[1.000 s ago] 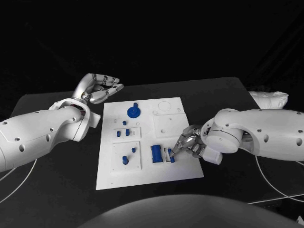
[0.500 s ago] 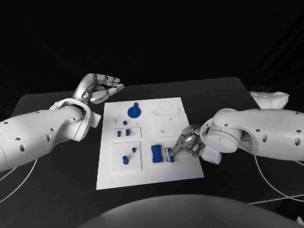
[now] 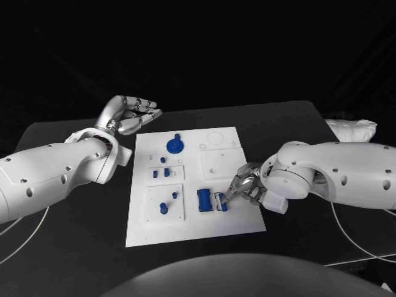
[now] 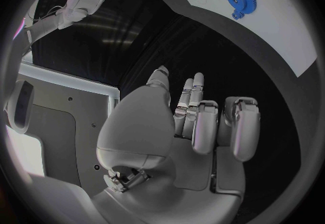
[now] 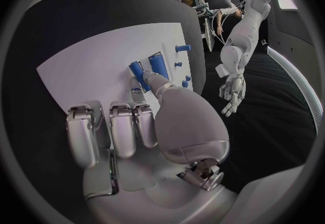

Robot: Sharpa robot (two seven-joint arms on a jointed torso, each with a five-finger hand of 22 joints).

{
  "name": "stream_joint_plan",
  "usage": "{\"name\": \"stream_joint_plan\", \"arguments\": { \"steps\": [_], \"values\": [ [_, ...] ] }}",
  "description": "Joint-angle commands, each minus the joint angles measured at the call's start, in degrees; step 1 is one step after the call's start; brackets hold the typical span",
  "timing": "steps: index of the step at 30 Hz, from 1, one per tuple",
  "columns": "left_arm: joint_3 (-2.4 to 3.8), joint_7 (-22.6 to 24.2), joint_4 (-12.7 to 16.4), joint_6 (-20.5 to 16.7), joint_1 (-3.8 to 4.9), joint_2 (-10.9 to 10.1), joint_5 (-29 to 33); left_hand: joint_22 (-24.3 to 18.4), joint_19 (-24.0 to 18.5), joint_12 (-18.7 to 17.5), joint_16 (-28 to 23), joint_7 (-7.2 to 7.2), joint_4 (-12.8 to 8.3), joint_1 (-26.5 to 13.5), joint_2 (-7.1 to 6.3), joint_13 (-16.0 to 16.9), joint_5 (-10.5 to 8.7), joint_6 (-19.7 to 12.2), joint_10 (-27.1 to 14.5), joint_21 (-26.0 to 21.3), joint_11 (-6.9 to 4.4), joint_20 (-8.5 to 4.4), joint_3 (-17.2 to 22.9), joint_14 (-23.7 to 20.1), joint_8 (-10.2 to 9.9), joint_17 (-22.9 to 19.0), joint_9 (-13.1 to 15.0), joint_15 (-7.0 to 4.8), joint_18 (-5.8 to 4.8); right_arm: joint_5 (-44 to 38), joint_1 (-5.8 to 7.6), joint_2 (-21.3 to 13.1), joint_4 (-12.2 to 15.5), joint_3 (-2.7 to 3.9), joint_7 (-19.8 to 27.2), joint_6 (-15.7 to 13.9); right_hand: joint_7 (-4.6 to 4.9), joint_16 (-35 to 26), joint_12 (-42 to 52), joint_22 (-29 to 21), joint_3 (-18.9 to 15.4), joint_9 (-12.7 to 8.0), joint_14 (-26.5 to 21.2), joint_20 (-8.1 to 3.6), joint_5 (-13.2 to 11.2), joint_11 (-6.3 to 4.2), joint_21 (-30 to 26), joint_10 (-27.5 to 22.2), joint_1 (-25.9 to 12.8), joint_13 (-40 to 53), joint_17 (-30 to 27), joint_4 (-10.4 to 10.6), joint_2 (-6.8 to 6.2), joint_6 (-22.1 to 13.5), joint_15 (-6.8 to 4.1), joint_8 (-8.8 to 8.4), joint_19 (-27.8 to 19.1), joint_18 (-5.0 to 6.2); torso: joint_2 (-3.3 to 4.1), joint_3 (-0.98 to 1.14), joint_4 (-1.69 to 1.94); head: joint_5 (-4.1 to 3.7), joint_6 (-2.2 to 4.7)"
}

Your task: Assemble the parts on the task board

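Left hand point(image 3: 127, 114): you have it off the board, above the table point(image 3: 64, 133) just past the board's far-left corner. Its fingers point(image 4: 203, 121) are curled partway in with nothing in them, so it is empty and idle.

Task board point(image 3: 242, 223): the white plate lies in the middle of the table, between your 2 arms.

Gear point(image 3: 174, 146): a blue toothed wheel sits near the board's far-left corner and looks seated, so count it as probably done.

Small pegs point(image 3: 161, 172): several short blue pieces stand in the square panel just below the gear. You cannot tell from here whether every one is pressed home.

Lower-left panel point(image 3: 165, 204): 2 more blue pieces sit in it; their seating is too small to judge.

Blue blocks point(image 3: 203, 200): 2 upright bars stand side by side near the board's near-right part, the right one touching your right hand's fingertips.

Right hand point(image 3: 242, 187): it rests over the board's right edge, thumb reaching to the bars. Whether it pinches the nearer bar or only presses it, you cannot tell.

Progress: judged well along; the plain outlines at the board's far right point(image 3: 218, 138) look unfilled, so some fitting is likely left.
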Motion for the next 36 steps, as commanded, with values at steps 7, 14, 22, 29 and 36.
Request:
{"name": "stream_joint_plan", "arguments": {
  "steps": [7, 14, 22, 29, 36],
  "values": [
    [0.04, 0.21, 0.08, 0.75, 0.04, 0.20, 0.05, 15.08, 5.92, 0.12, -0.05, -0.10, 0.01, 0.11, 0.44, 0.05, 0.26, 0.13, 0.39, 0.14, -0.19, 0.13, -0.34, 3.65, 0.34, 9.38, 0.09, -0.16, -0.86, -0.89, -0.07, 0.24, 0.26, -0.01, -0.24, 0.85, 0.47, 0.23, 0.16, 15.09, -0.75, -0.98, 6.08, 0.33, -0.60, 0.66, 0.26, 6.11, -0.79, 15.06, 15.10, 0.30, -0.89, -2.19, 0.14, -0.64, 6.00, -0.80, 0.01, -0.02, 0.02, 0.04, 0.00],
    [0.04, 0.20, 0.07, 0.77, 0.04, 0.22, 0.05, 15.08, 5.92, 0.12, -0.05, -0.10, 0.01, 0.11, 0.44, 0.05, 0.26, 0.13, 0.39, 0.14, -0.19, 0.13, -0.34, 3.65, 0.34, 9.38, 0.09, -0.16, -0.86, -0.94, -0.07, 0.28, 0.44, -0.01, -0.26, 0.78, 0.74, 0.23, 0.16, 15.09, -1.38, -1.40, 6.08, 0.49, -0.80, 0.91, 0.26, 6.11, -1.53, 15.06, 15.10, 0.61, -1.34, -2.82, 0.32, -0.38, 6.00, -0.80, 0.01, -0.02, -0.02, 0.08, 0.00],
    [0.04, 0.19, 0.10, 0.86, 0.04, 0.26, 0.05, 15.08, 5.92, 0.12, -0.05, -0.10, 0.01, 0.11, 0.44, 0.05, 0.26, 0.13, 0.39, 0.14, -0.19, 0.13, -0.34, 3.65, 0.34, 9.38, 0.09, -0.16, -0.86, -4.86, -0.07, -0.70, 1.47, -0.01, -0.70, -0.25, 0.10, 0.23, 0.16, 15.09, -3.18, -0.55, 6.08, 0.72, -5.21, 0.47, 0.26, 6.11, -3.59, 15.06, 15.10, 2.09, -1.37, 1.75, 0.24, 2.36, 6.00, -0.80, 0.04, 0.00, 0.03, 0.03, 0.00],
    [0.04, 0.09, 0.08, 0.88, 0.04, 0.20, 0.05, 15.08, 5.92, 0.12, -0.05, -0.10, 0.01, 0.11, 0.44, 0.05, 0.26, 0.13, 0.39, 0.14, -0.19, 0.13, -0.34, 3.65, 0.34, 9.38, 0.09, -0.16, -0.86, -12.97, -0.28, -2.58, 3.33, -0.03, -1.40, 2.10, -3.81, 0.23, 0.16, 15.09, -8.38, 7.93, 6.08, -2.16, -14.33, -3.16, 0.26, 6.11, -4.91, 15.06, 15.10, 4.89, -0.96, 5.91, -3.08, 11.72, 6.00, -0.80, 0.04, 0.02, -0.11, 0.11, 0.00],
    [0.04, 0.09, -0.04, 0.98, 0.03, 0.39, 0.04, 15.08, 5.92, 0.12, -0.05, -0.10, 0.01, 0.11, 0.44, 0.05, 0.26, 0.13, 0.39, 0.14, -0.19, 0.13, -0.34, 3.65, 0.34, 9.38, 0.09, -0.16, -0.86, -14.80, -1.09, -2.84, 4.03, -0.04, -2.77, 6.67, -5.24, 0.23, 0.16, 15.09, -13.50, 19.81, 6.08, -3.70, -14.74, -4.58, 0.26, 6.11, -5.79, 15.06, 15.10, 8.45, 0.44, 2.48, -4.40, 21.62, 6.00, -0.80, -0.03, 0.04, -0.10, -0.09, 0.00]
  ]
}}
